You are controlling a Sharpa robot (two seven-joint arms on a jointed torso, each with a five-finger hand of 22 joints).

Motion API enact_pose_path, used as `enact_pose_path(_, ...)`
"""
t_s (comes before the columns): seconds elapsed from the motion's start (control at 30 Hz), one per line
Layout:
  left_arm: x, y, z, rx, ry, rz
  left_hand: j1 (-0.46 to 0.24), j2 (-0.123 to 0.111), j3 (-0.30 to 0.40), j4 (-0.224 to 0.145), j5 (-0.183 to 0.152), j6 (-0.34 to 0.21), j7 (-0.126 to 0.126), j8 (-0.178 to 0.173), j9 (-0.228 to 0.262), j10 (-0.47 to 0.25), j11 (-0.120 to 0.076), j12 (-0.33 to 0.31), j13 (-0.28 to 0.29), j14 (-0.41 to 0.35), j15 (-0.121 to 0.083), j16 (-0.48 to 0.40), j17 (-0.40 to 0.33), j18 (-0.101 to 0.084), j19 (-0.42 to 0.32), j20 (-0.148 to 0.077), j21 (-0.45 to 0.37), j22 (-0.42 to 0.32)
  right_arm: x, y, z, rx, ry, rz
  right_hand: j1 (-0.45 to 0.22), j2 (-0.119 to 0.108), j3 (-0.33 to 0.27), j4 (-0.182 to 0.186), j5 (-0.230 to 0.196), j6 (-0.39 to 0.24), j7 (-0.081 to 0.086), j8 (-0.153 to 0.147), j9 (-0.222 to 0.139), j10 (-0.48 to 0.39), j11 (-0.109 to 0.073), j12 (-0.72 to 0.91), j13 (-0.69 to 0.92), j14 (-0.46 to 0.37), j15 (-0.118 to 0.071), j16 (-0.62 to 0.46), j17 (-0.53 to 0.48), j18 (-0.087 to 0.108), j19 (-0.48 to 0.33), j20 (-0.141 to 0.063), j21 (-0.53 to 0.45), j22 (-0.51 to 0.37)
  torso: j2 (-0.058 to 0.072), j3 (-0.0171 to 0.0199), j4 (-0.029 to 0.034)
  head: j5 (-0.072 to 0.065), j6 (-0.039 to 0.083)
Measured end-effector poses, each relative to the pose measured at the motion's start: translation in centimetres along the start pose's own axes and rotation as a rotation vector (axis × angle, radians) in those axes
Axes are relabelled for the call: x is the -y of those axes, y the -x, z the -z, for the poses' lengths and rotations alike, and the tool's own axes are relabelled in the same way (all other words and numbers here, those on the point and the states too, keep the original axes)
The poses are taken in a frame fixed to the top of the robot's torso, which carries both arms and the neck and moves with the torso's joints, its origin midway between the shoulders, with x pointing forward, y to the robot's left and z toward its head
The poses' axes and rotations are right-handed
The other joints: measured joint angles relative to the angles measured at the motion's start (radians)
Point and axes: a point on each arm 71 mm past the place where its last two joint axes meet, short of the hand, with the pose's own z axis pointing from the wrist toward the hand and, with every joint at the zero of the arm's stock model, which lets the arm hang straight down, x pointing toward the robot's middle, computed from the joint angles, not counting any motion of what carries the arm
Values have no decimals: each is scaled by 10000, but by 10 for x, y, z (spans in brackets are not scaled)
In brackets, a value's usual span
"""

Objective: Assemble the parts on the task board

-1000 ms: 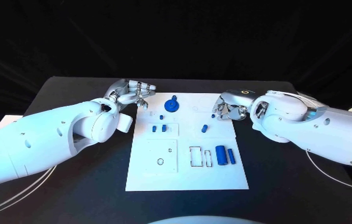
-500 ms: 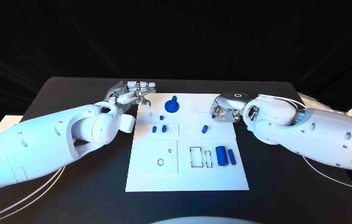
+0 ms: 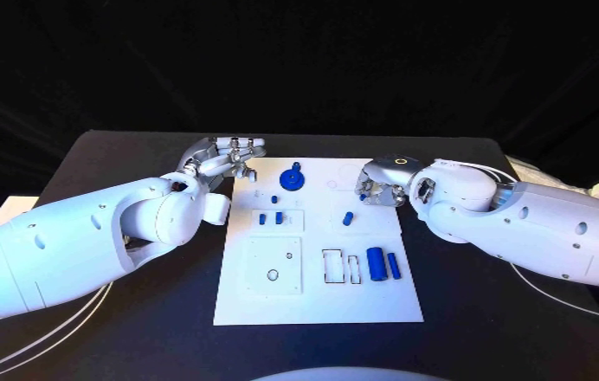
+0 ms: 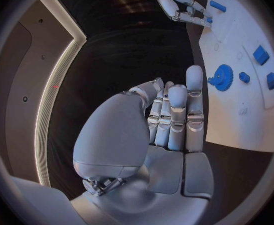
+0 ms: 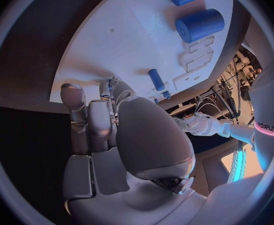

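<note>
While both hands are partly open and hold nothing, the left hand [image 3: 226, 158] and right hand [image 3: 383, 182] flank the white board's [image 3: 318, 299] far corners.

My right hand [image 3: 382, 184] has shifted slightly inward along the far right edge of the task board [image 3: 318, 299], my right forearm swinging further into view; my left hand [image 3: 222, 160] has edged slightly farther.

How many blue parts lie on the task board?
7: gear and peg at the far end, two blocks and a pin mid-board, two cylinders nearer. Another may hide under the right hand.
</note>
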Motion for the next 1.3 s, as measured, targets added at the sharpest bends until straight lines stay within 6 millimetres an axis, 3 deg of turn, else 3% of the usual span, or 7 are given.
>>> enact_pose_path(0.4,0,-2,0,-40,13,47,0,0,0,0,2,-76,-4,0,-8,-71,1,1,-1,-1,1,0,-20,1,0,0,0,-19,0,0,-5,-211,-32,21,-53,-53,371,-14,0,154,-11,0,0,196,18,1,-211,0,-1,0,11,0,0,0,0,14,-7,-6,1,-17,-50)
enact_pose_path(0.6,0,-3,0,-54,16,58,0,0,-29,-29,2,-76,-4,0,-8,-71,1,1,-1,-1,1,0,-36,0,0,0,0,-18,-1,0,-7,-283,-39,24,-83,-83,831,-96,-78,341,-51,8,24,342,-22,38,-369,0,-1,0,91,0,59,-14,61,121,-8,-6,0,-17,-86)
enact_pose_path(0.83,0,-3,0,-53,19,62,0,0,-29,-29,2,-76,-5,0,-7,-71,1,1,-1,-1,2,0,-46,0,0,0,1,-28,-1,0,-7,-290,-29,0,-133,-130,1554,-325,-636,561,-90,55,41,615,-76,25,-421,0,-1,72,207,0,197,-51,243,390,-11,-6,4,-27,-109)
enact_pose_path(1.3,0,-4,0,-75,37,73,0,0,-29,-29,3,-76,-5,-1,-7,-142,1,70,-2,-2,4,0,-17,-1,0,0,-39,-30,4,-4,1,196,-166,-729,-611,-367,2686,-707,-716,659,-86,68,62,730,-90,-137,-390,0,-1,111,231,-1,256,-40,378,566,-11,-7,0,-38,-124)
